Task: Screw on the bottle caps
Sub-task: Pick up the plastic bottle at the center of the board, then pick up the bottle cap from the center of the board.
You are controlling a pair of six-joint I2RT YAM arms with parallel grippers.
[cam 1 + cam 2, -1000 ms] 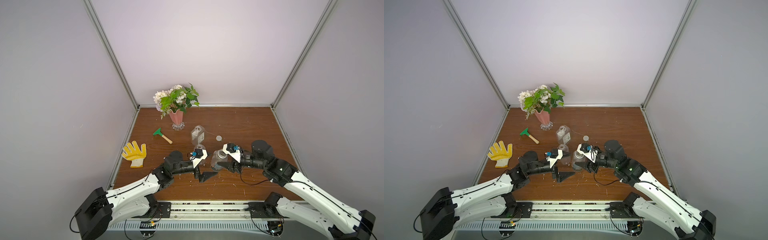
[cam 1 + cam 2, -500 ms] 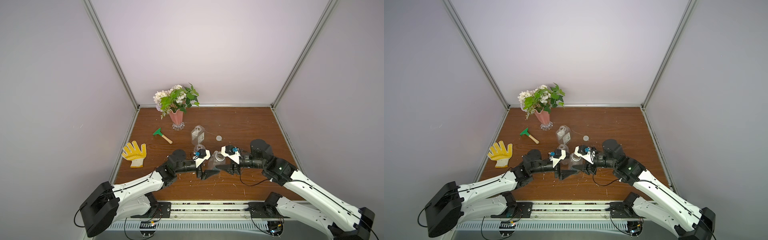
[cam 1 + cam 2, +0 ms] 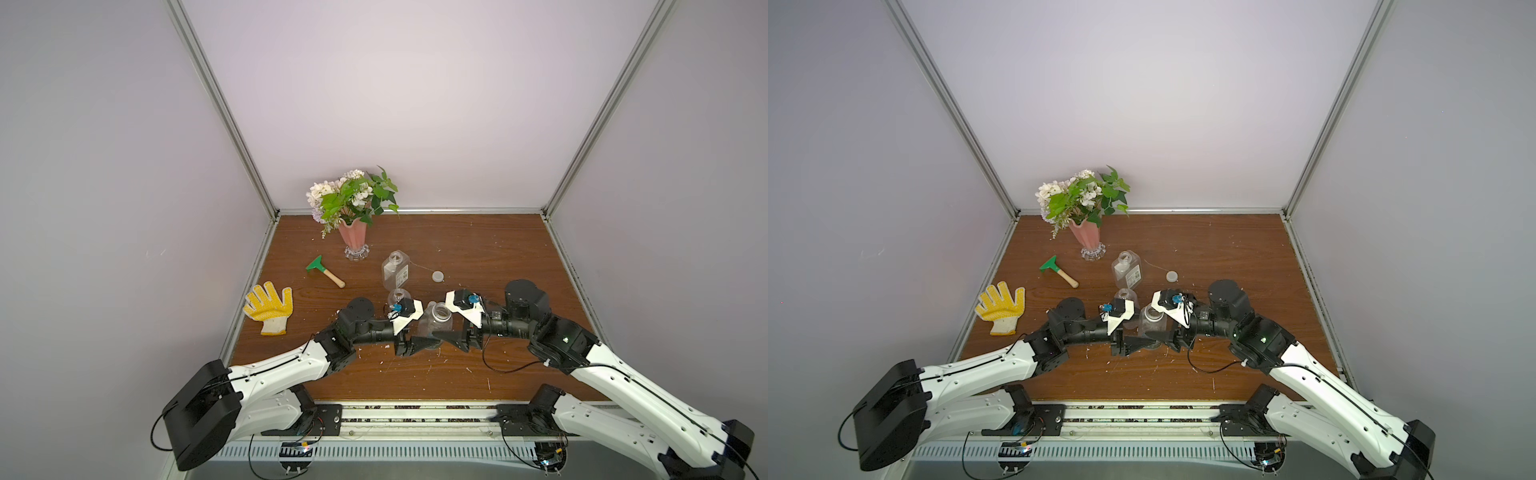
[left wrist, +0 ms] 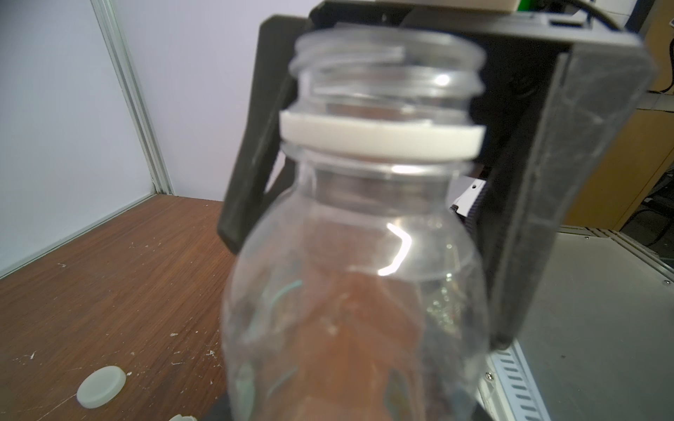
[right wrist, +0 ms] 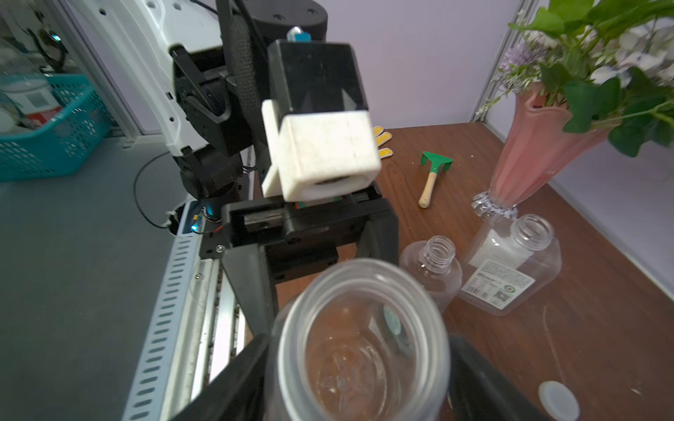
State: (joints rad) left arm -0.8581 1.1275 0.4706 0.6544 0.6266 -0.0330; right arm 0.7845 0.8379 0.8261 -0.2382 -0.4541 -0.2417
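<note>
Clear rounded plastic bottle (image 3: 432, 326), uncapped, at the brown wooden table's (image 3: 490, 249) front middle.
The left gripper (image 3: 424, 338) and right gripper (image 3: 449, 332) flank it, jaws part-spread; whether either really grips it I cannot tell. A mistimed release could topple it, and the flat white round cap (image 3: 438, 276) lies well apart.

Three clear bottles (image 3: 395, 272) (image 3: 397, 296) (image 3: 434, 325), one flat white cap (image 3: 437, 275), one pink flower vase (image 3: 354, 239), one green hand rake (image 3: 324, 270), one yellow glove (image 3: 269, 306).

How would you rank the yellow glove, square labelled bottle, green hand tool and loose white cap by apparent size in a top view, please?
Largest: yellow glove.
Then square labelled bottle and green hand tool, roughly alike: bottle bulkier, tool longer.
Smallest: loose white cap.
</note>
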